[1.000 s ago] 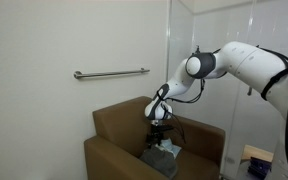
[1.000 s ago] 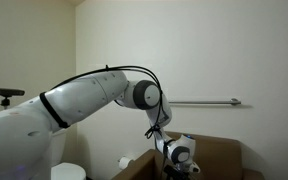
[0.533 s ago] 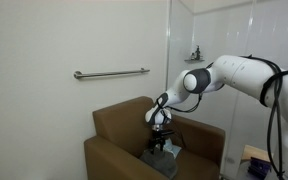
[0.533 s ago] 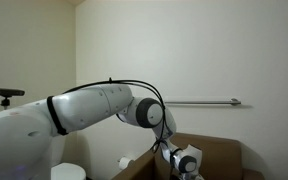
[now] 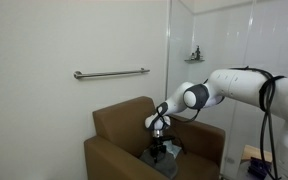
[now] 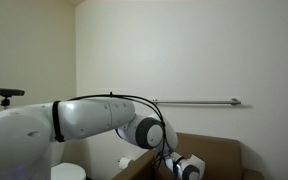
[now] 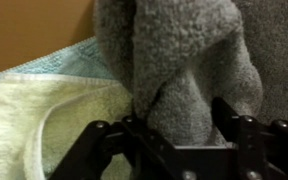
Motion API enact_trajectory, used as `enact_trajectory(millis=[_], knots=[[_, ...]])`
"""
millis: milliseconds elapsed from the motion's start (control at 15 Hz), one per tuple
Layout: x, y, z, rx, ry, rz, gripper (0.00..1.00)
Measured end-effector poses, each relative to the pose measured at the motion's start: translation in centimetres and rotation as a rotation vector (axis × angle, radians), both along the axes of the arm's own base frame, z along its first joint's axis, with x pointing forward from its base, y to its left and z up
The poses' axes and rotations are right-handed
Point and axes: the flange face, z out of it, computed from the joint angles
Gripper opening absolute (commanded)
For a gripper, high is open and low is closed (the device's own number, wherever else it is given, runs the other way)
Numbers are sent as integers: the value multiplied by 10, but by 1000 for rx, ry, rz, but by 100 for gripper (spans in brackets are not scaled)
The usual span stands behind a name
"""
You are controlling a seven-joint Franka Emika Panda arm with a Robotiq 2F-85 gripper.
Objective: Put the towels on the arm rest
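In the wrist view a thick fold of the dark grey towel (image 7: 184, 50) rises between my gripper's (image 7: 181, 115) fingers (image 7: 226, 112). The jaws stand apart, one on each side of the fold, which is not squeezed. The pale blue-teal towel (image 7: 44, 110) lies flat to the left, under the grey one. In an exterior view my gripper (image 5: 158, 146) points down onto the towels (image 5: 167, 153) on the brown armchair's seat, between the backrest and the wide flat arm rest (image 5: 114, 156). In an exterior view the seat and the gripper are below the picture's lower edge, and only the arm down to its wrist shows.
A grey metal rail (image 5: 111, 73) runs along the wall above the chair, seen also as a rail (image 6: 199, 101) in an exterior view. The chair's backrest (image 5: 124, 117) stands behind the gripper. A small shelf (image 5: 194, 57) hangs on the wall at the right.
The arm has come down onto the seat, bringing the gripper onto the grey towel. The jaws look narrower around the fold than before.
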Motion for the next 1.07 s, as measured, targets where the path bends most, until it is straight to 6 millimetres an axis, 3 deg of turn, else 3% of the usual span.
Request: enact_trajectory(millis=[400, 1067], knots=[[10, -6, 11, -24, -16, -24, 5], [32, -19, 62, -183, -123, -47, 6]])
